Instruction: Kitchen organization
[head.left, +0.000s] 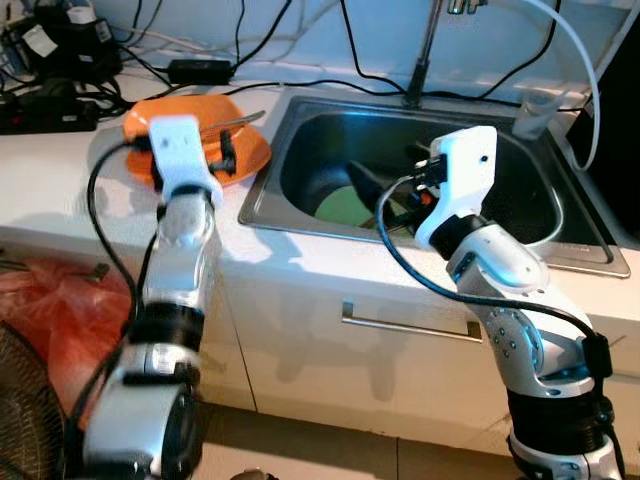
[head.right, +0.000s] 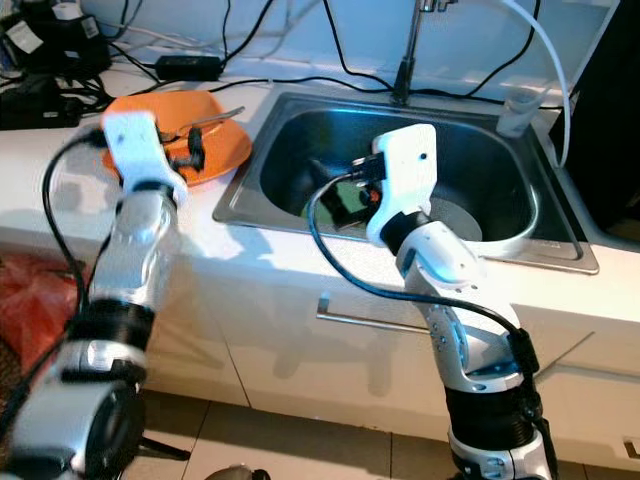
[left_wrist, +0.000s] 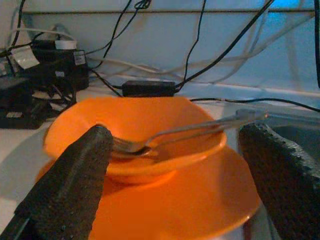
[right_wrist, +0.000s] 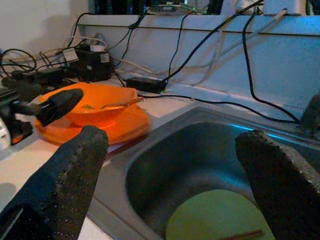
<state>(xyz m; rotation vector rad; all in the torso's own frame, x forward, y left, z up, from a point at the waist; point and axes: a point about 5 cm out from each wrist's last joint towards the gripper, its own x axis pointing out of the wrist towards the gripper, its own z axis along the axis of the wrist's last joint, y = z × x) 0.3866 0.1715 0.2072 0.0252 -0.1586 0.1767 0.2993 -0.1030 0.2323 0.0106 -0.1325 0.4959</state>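
While our left gripper (left_wrist: 170, 185) hovers with jaws apart just before the orange bowl (left_wrist: 135, 125), we see that bowl sitting on an orange plate (head.left: 245, 150) on the white counter (head.left: 60, 190) at the upper left. A fork (left_wrist: 190, 131) lies across the bowl, tines inside, handle pointing toward the sink (head.left: 300, 130). Our right gripper (right_wrist: 170, 175) hangs over the sink, jaws apart, above a green plate (right_wrist: 220, 215).

Two silver, jointed robot arms with black bands, white wrist housings and looping black cables. Each pincer, left pincer (left_wrist: 175, 195) and right pincer (right_wrist: 172, 185), has two black, pebble-textured fingers (left_wrist: 65, 185).
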